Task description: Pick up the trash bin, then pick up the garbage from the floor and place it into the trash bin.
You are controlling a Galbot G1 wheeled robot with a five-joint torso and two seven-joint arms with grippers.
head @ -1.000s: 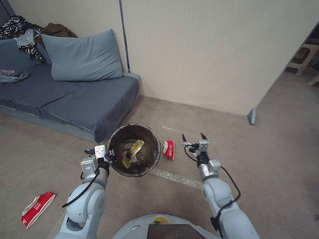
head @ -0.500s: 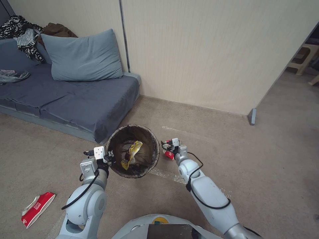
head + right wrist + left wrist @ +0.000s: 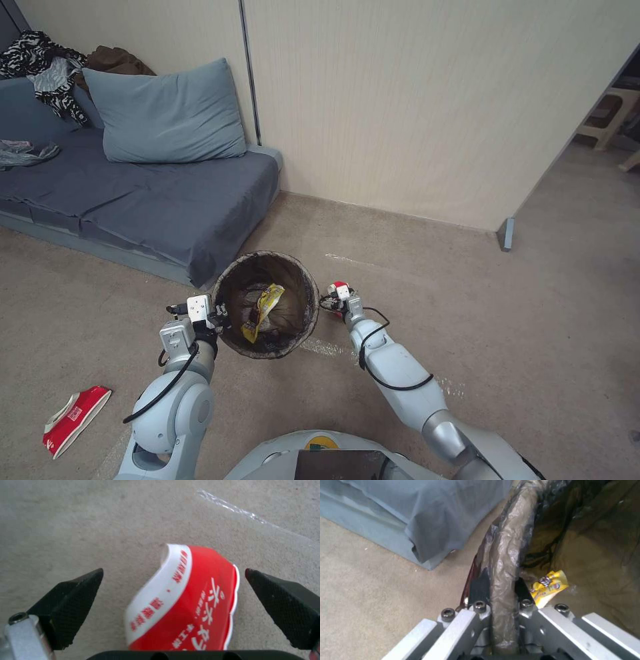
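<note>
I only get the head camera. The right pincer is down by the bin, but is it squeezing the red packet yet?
Observer: No. In the right wrist view the right pincer is open, its fingertips on either side of the red-and-white packet, not touching it.
Operator: Is the packet off the floor?
Observer: No; it is still lying on the carpet.
Operator: How does the other arm hold the bin?
Observer: The left pincer is shut on the trash bin, one finger outside the bagged rim and one inside.
Operator: What's the yellow thing inside?
Observer: A yellow wrapper with printed letters.
</note>
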